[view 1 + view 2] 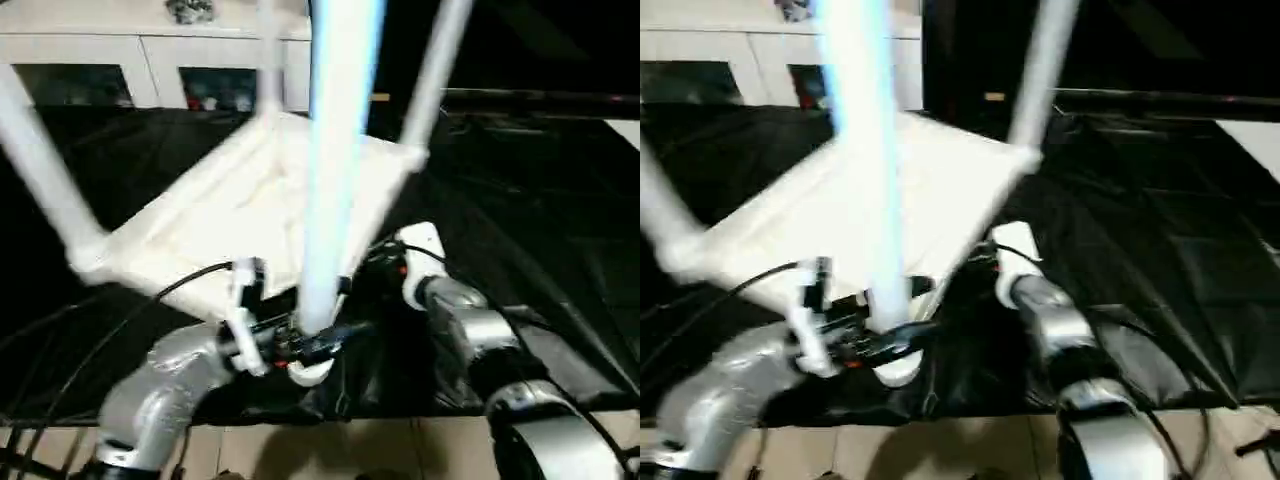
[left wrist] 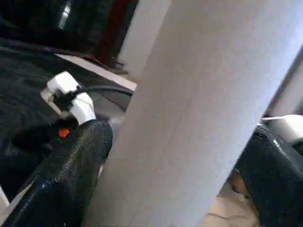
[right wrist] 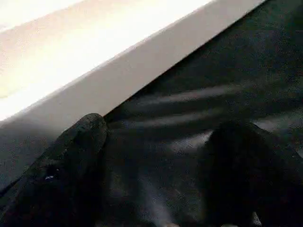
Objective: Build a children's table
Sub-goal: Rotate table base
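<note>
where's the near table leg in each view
left eye: near leg runs from top centre down to the left gripper.
right eye: left of centre.
left wrist: fills the middle, between the black fingers.
right wrist: I can't make it out; table edge instead.
Shared landmark: black sheet.

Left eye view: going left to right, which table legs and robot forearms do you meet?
Far-left leg → left forearm → back leg → near leg → back right leg → right forearm.
</note>
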Motion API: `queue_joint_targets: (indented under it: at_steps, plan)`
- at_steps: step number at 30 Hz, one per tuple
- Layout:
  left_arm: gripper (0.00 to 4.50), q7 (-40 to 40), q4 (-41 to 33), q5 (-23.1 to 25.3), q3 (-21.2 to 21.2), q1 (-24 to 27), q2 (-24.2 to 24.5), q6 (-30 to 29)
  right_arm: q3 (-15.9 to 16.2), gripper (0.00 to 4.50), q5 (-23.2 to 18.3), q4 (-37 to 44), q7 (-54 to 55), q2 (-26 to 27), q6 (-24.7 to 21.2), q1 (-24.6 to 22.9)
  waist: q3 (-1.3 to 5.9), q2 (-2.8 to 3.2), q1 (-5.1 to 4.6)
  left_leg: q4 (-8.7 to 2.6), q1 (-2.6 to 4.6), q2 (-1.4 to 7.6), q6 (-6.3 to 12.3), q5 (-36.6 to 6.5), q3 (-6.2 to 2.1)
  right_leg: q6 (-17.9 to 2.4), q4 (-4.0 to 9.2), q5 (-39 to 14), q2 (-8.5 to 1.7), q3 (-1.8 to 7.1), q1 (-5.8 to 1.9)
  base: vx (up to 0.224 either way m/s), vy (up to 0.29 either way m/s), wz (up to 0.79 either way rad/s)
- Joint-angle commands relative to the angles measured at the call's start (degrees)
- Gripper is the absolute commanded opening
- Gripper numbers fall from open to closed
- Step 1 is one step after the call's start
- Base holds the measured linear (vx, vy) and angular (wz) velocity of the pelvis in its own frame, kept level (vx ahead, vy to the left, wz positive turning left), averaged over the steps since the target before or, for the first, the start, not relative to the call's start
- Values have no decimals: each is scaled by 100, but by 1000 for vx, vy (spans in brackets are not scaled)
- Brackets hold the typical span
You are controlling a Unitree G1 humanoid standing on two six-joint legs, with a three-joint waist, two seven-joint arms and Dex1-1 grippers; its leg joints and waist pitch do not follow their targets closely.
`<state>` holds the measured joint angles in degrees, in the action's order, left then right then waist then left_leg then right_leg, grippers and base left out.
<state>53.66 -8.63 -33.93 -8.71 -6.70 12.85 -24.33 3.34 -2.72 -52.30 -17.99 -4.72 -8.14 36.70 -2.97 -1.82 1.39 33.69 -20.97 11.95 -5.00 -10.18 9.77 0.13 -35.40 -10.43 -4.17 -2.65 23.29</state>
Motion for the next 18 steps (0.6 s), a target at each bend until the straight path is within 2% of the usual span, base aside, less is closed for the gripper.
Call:
queue_joint_targets:
  at_steps: [1,3,4,5,7,9,10,11,12,15,16,17,18]
  plan:
    - [450,-243,133,305,-232,-202,-194,202,302,445,51,-182,-305,283,85,149,310,15,44,-423,25,74,-150,-1685,23,-844,488,-1943,-265,201,-214,0,0,0]
    - [450,-486,333,556,-329,-369,-373,412,345,445,159,-410,-338,336,198,262,315,-7,38,-433,23,85,-168,-1769,9,-844,484,-1949,-273,194,-223,0,0,0]
    - [450,-569,444,619,-314,-450,-438,508,325,445,146,-458,-390,343,224,297,320,0,47,-429,34,85,-170,-1762,11,-853,486,-1901,-274,196,-221,0,0,0]
    - [450,-700,622,705,-268,-584,-524,646,285,445,107,-513,-501,350,256,347,328,-45,41,-426,24,88,-137,-1679,14,-900,458,-1697,-271,204,-234,0,0,0]
    - [450,-755,717,747,-233,-662,-556,708,265,445,71,-523,-646,351,299,365,337,-48,47,-420,21,87,-106,-1623,18,-939,448,-1544,-271,207,-243,0,0,0]
    - [450,-749,865,809,-219,-777,-629,815,237,445,-117,-449,-1356,360,361,292,349,-118,53,-409,6,85,-11,-1525,30,-979,434,-1398,-272,207,-266,0,0,0]
    - [450,-726,877,815,-243,-799,-645,805,249,445,-139,-430,-1520,353,376,259,350,-117,62,-408,-2,91,13,-1479,25,-988,424,-1374,-284,207,-277,0,0,0]
    - [450,-746,877,795,-303,-865,-770,730,350,445,-149,-365,-1965,315,476,137,355,-92,74,-398,6,102,50,-1337,32,-1060,418,-1223,-292,208,-273,0,0,0]
    - [450,-762,876,805,-313,-871,-794,740,359,445,-151,-357,-2001,309,484,122,357,-92,84,-390,14,111,62,-1313,37,-1104,409,-1125,-290,210,-271,0,0,0]
    - [450,-944,997,985,-372,-982,-1053,1056,360,445,-91,-450,-2071,277,694,132,381,58,91,-376,38,111,84,-1120,31,-1382,350,-415,-267,201,-294,0,0,0]
    - [450,-944,997,985,-372,-982,-1053,1056,360,445,-91,-450,-2071,277,694,132,377,17,74,-380,27,104,109,-1118,37,-1409,365,-374,-257,194,-300,0,0,0]
    - [450,-884,1288,966,-329,-1179,-1130,1128,197,445,-75,-672,-1780,287,816,322,383,88,75,-367,39,93,112,-1160,36,-1475,351,-357,-266,198,-302,0,0,0]
    - [450,-858,1393,998,-340,-1255,-1121,1143,136,445,-103,-693,-1721,276,809,366,371,39,63,-368,63,89,105,-1349,52,-1512,391,-583,-258,193,-281,0,0,0]
